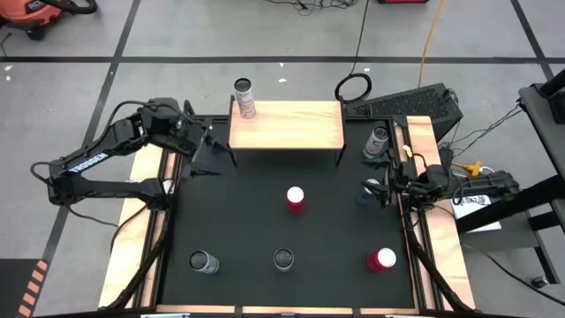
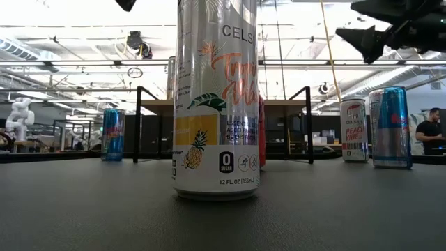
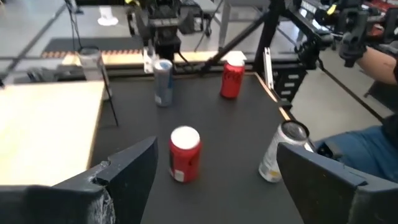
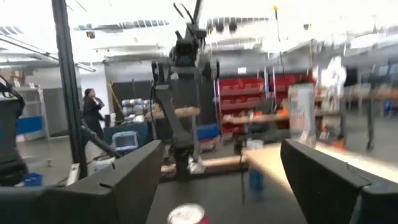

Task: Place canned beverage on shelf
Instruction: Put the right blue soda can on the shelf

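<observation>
The shelf (image 1: 284, 125), a light-wood board on thin black legs, stands at the far middle of the black mat (image 1: 247, 221). One tall can (image 1: 244, 97) stands upright on the board's far left corner. A red can (image 1: 295, 200) stands on the mat in front of the shelf. My left gripper (image 1: 210, 155) hovers open beside the shelf's left end, above the mat; in the left wrist view (image 3: 214, 168) the red can (image 3: 185, 154) shows between its fingers, farther off. My right gripper (image 1: 369, 190) waits open at the mat's right side, touching nothing.
More cans stand upright on the mat: a red one (image 1: 381, 259) near right, a silver one (image 1: 283, 259) near middle, one (image 1: 203, 262) near left, one (image 1: 380, 141) right of the shelf. A large black box-like object lies beyond the table. The mat between the cans is open.
</observation>
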`<state>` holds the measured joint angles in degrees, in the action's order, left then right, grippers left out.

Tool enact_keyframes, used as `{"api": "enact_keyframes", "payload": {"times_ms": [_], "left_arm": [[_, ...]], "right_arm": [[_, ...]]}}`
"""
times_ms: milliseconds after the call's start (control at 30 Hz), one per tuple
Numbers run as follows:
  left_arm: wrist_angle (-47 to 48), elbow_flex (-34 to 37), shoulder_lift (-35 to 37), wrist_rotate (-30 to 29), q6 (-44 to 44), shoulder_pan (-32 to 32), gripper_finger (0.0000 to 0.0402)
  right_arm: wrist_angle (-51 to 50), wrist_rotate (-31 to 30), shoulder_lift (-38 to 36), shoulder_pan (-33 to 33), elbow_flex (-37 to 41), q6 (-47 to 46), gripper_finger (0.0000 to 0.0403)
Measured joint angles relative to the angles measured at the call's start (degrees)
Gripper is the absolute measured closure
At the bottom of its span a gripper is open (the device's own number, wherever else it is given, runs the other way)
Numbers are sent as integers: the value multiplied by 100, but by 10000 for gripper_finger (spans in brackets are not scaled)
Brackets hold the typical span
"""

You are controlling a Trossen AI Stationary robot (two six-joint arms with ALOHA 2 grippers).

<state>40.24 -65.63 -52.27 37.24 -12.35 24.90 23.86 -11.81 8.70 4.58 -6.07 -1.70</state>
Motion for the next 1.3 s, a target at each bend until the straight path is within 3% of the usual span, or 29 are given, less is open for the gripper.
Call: {"api": "enact_keyframes", "payload": {"times_ms": [233,367,533,633,867,1167,1300], "left_arm": [[137,0,-26,-53,779,1,70],[273,0,-24,-53,730,3,70],[290,0,-22,-145,727,3,70],[292,0,-24,-342,737,3,70],[294,0,-24,-353,736,3,70],[296,0,-24,-366,738,3,70],[296,0,-24,-368,743,3,70]], "right_arm": [[571,-4,58,0,0,240,95],[-7,-90,59,0,0,197,95],[-506,-737,58,0,-1,81,95],[-1281,-759,62,2,-329,-61,95],[-4937,-615,67,0,-1887,-1757,95],[-5809,10,84,2,-2050,-3039,95],[-6150,-24,107,2,-2050,-3398,95]]}}
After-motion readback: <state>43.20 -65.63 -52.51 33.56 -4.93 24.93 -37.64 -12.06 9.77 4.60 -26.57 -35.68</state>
